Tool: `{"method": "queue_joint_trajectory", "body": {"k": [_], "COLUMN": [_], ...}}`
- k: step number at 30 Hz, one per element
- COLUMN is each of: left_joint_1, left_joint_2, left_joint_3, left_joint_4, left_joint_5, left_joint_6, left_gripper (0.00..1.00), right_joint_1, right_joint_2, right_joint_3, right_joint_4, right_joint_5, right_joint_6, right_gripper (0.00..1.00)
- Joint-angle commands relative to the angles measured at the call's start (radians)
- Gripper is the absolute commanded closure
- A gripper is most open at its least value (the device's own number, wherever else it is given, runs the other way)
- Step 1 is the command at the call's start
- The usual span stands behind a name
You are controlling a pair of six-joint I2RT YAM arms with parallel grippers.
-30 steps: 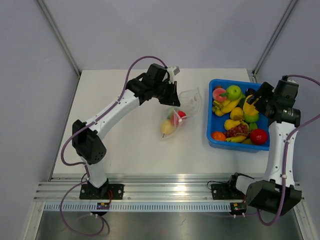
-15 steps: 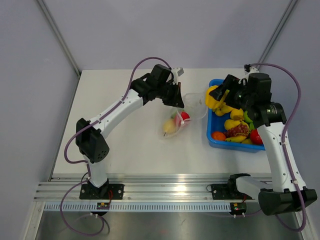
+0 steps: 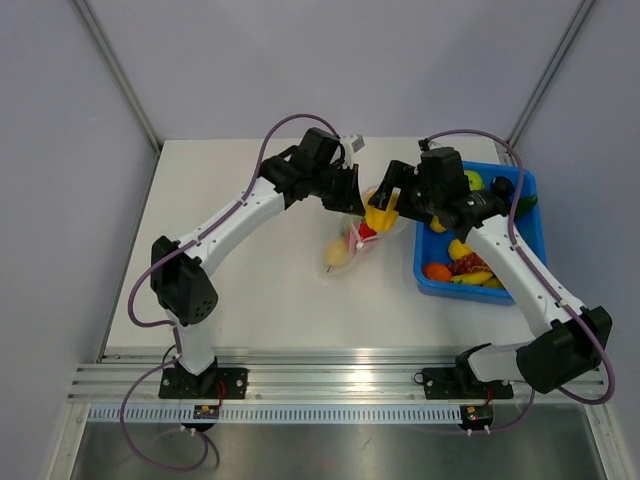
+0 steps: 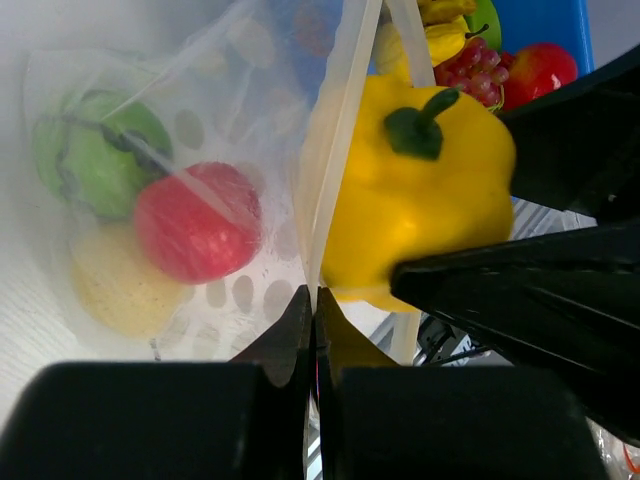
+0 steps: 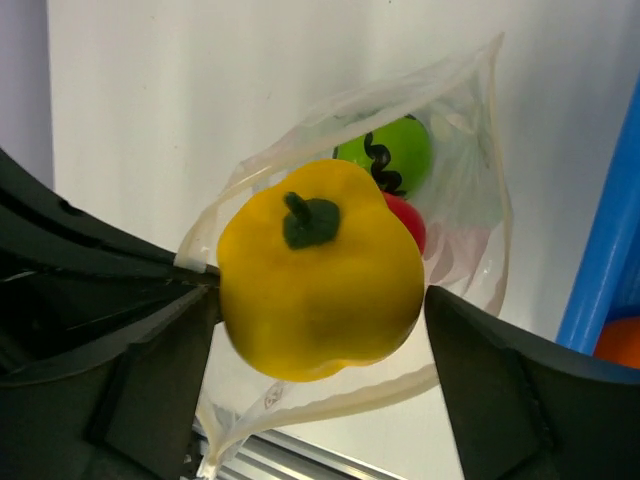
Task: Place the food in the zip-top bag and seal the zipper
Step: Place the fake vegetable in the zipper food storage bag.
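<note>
The right gripper (image 5: 320,300) stands wide, its black fingers opening around a glossy, lobed yellow toy pepper (image 5: 320,285) with a dark green stem. The pepper sits right at the open mouth of the clear crinkly plastic zip-top bag (image 5: 470,210). The left gripper (image 4: 312,305) is pinched tight on the thin ridged zipper strip (image 4: 335,170) of that mouth, holding it up. Through the dotted film, the left wrist view shows a round red toy fruit (image 4: 195,220), a green toy fruit (image 4: 95,150) with a dark squiggle, and a pale yellow toy fruit (image 4: 115,285) inside. The overhead view shows the bag's body on the white worktop (image 3: 250,290), beside a blue rectangular plastic bin (image 3: 440,287) of more shiny fruit.
</note>
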Motion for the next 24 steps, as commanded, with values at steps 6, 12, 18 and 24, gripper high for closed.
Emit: {"method": "queue_joint_trajectory", "body": {"k": [6, 12, 18, 24], "left_joint_1": [-0.007, -0.002, 0.004, 0.004], "left_joint_2": [-0.041, -0.047, -0.076, -0.072], "left_joint_3": [0.039, 0.022, -0.018, -0.039], "left_joint_4": [0.045, 0.055, 0.059, 0.073], "left_joint_5": [0.038, 0.042, 0.030, 0.039], "left_joint_6": [-0.002, -0.003, 0.009, 0.006], "left_gripper": [1.00, 1.00, 1.00, 1.00], "right_joint_1": [0.020, -0.021, -0.347, -0.461], "right_joint_2": [-0.047, -0.096, -0.213, -0.247], "right_joint_3": [0.045, 0.087, -0.039, -0.172], "right_joint_4": [-0.044, -0.202, -0.306, -0.336], "right_joint_5": [0.206, 0.465, 0.476, 0.396], "right_joint_6": [-0.042, -0.110, -0.168, -0.111], "right_gripper": [0.02, 0.10, 0.31, 0.29]}}
